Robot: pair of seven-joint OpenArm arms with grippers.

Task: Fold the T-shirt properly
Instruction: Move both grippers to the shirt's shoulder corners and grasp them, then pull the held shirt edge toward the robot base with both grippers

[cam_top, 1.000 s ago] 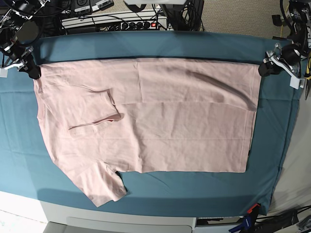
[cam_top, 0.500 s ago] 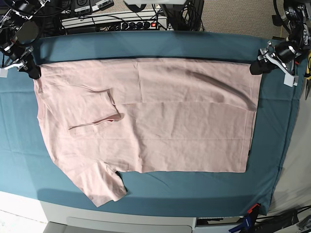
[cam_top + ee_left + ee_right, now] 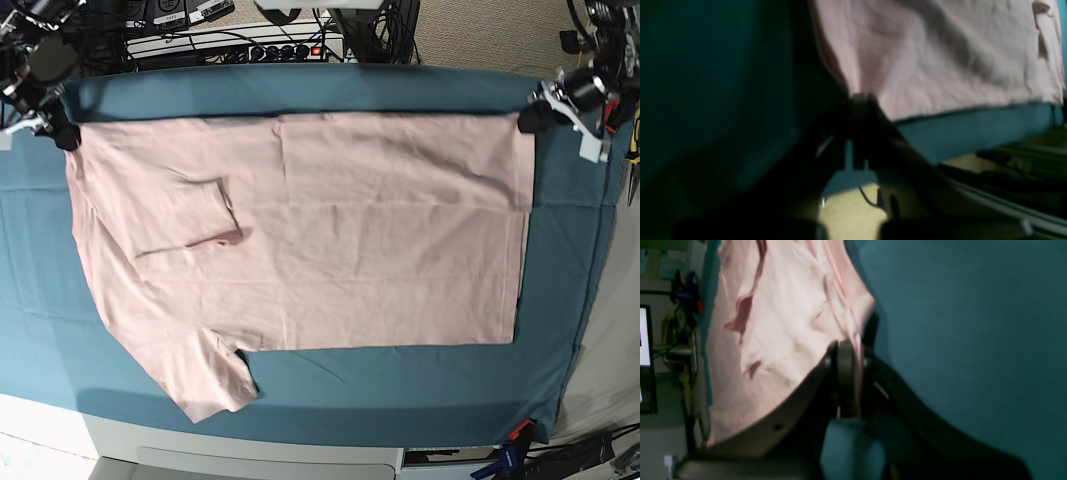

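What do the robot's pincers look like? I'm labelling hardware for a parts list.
Both are dark. The left pincer has black curved fingers and a white bracket behind it. The right pincer has black fingers with small holes, and silver-white fittings behind.

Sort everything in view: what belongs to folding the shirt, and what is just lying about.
Part of the job:
- T-shirt, pale pink, spread flat
- left gripper, shut on a far corner of the T-shirt
- right gripper, shut on the other far corner

Just lying about:
- teal table cloth under the shirt
- electronics and cables behind the table
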